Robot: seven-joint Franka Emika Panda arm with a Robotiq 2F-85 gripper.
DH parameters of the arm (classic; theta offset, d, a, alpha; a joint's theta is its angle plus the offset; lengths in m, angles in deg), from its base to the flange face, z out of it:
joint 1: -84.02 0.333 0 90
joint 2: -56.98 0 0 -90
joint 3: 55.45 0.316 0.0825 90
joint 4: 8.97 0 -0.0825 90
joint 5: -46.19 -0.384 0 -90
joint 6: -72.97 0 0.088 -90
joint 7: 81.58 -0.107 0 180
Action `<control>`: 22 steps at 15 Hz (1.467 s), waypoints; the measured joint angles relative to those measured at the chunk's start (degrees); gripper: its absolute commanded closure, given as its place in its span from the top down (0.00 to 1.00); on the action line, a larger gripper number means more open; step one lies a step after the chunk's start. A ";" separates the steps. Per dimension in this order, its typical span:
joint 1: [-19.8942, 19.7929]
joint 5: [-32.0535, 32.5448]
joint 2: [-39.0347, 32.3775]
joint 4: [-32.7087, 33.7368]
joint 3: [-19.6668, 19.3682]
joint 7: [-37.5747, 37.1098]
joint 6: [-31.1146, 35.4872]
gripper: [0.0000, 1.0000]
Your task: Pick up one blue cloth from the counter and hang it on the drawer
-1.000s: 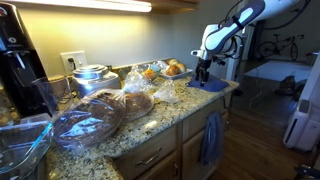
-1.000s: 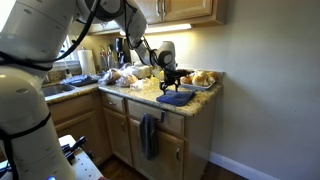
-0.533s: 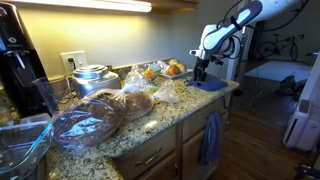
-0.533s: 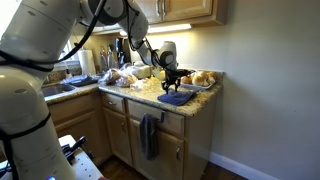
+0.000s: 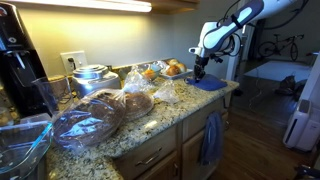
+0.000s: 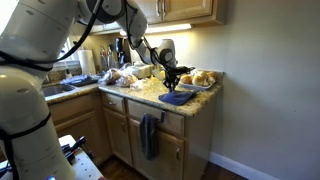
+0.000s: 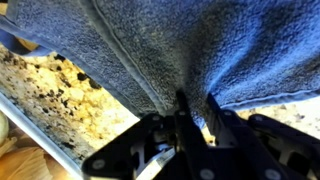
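Observation:
A blue cloth (image 5: 211, 85) lies at the end of the speckled counter (image 5: 150, 127), also seen in the other exterior view as the blue cloth (image 6: 177, 98) on the counter (image 6: 197, 106). My gripper (image 5: 198, 75) points down onto it; the gripper (image 6: 172, 86) touches the cloth's top. In the wrist view the blue cloth (image 7: 150, 40) fills the upper frame, and my gripper (image 7: 197, 99) is shut on a pinched-up fold of it. The black fingers (image 7: 182, 108) stand close together with fabric between them.
A second blue cloth (image 5: 210, 138) hangs on the cabinet front below the counter end, dark in the other view (image 6: 149, 135). Behind the gripper sits a tray of onions (image 5: 167, 69). Bagged bread (image 5: 95, 115), a pot (image 5: 92, 77) and a coffee machine (image 5: 18, 65) crowd the rest.
The jaws have gone from wide open to pinched together on a fold of the cloth. The arm has hardly shifted.

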 measured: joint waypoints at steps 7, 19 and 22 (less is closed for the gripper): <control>3.59 4.63 6.55 -4.17 -3.17 -17.57 -0.12 0.09; 4.19 7.05 18.64 -13.46 -3.73 -40.60 -2.95 0.10; 4.19 6.73 21.83 -17.14 -3.85 -44.89 -5.69 0.10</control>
